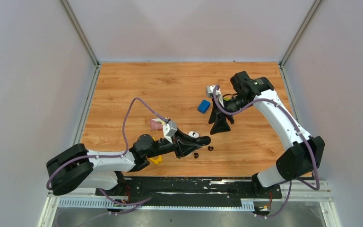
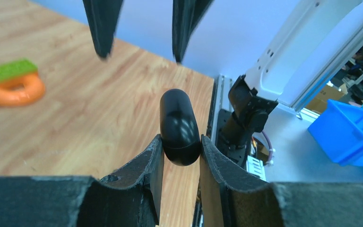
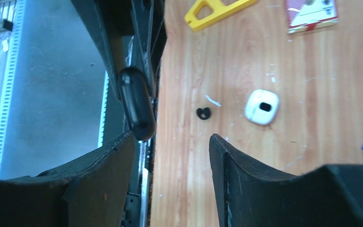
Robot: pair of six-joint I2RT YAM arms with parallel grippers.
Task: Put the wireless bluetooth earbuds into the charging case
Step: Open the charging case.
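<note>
The wood-grain table [image 1: 123,85] is boxed in by pale walls on three sides. Its near edge, where my bases sit, drops to a black rail and grey metal. The widest run of bare wood lies toward the far-left corner. My two wrists meet close to the near edge, right of centre, so there is little room there.

My left gripper [image 2: 181,144] is pinched narrow on the black case [image 2: 178,120], a glossy, pill-shaped shell held by its lower end and lifted off the table. My right gripper [image 3: 171,139] stands wide with nothing between its fingers. It points down just beyond the case, its tips close to the case but apart from it.

A black earbud [image 1: 211,148] lies on the wood just right of my left fingertips, and a second black earbud [image 1: 196,155] lies just nearside of them (both tiny and rounded). A white case [image 3: 262,106], smooth with a dark opening, rests flat beside my left fingers.

Farther off are a blue block [image 1: 203,106], a pink card [image 1: 157,124] and a yellow piece [image 3: 212,12].
</note>
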